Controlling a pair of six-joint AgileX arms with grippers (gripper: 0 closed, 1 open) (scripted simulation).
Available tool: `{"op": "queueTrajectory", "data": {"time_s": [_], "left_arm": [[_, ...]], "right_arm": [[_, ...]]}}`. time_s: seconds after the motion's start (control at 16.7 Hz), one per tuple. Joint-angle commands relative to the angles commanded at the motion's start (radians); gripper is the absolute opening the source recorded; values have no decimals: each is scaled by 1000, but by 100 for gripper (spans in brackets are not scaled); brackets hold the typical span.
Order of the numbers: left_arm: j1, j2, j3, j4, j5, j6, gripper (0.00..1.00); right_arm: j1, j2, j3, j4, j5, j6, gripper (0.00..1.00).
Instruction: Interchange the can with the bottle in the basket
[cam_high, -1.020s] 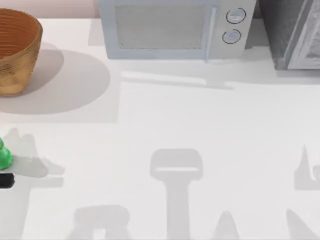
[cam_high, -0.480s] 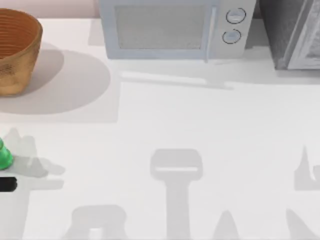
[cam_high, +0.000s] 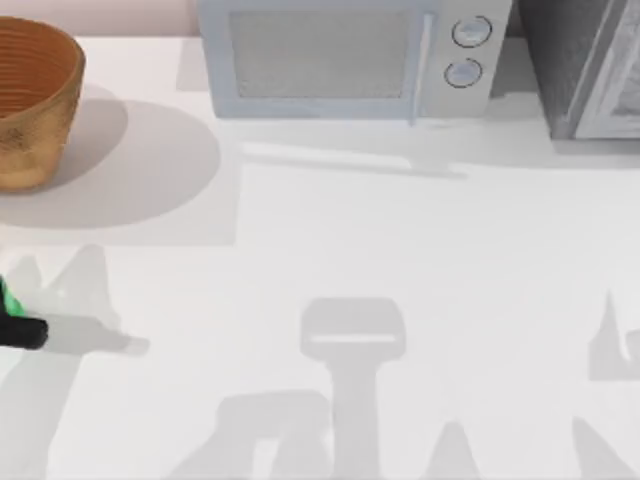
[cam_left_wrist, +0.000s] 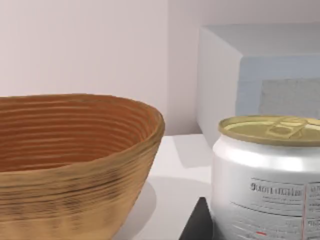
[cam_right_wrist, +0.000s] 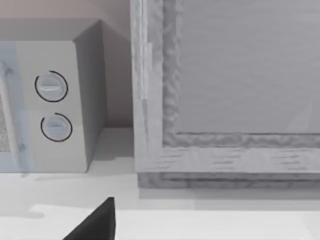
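Can (cam_left_wrist: 267, 175): silver-white, dull gold pull-tab top, at the left gripper.
Bottle (cam_high: 6, 300): green, in front of the basket.
Left gripper (cam_high: 22, 332): grip — cannot tell.

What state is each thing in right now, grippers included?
basket: upright on the table, far left.
bottle: outside the basket, at the table's left edge, partly hidden by the left gripper.
can: upright, top sealed, at the left gripper.
microwave: door shut.
left gripper: at the can, grip — cannot tell.
right gripper: idle, facing the microwave.
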Motion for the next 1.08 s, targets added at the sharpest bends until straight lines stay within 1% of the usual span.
{"op": "queueTrajectory", "data": {"time_s": [0.12,0.3,0.84,1.08], "left_arm": [[-25,150,74,86,75,4,0],[-70,408,203,237,209,10,0],[-222,1310,626,746,675,21,0],[-278,1685,788,946,862,22,0]], "right_arm": [[0,0,0,0,0,0,100],[0,0,0,0,0,0,100],[0,0,0,0,0,0,100],[0,0,0,0,0,0,100]]}}
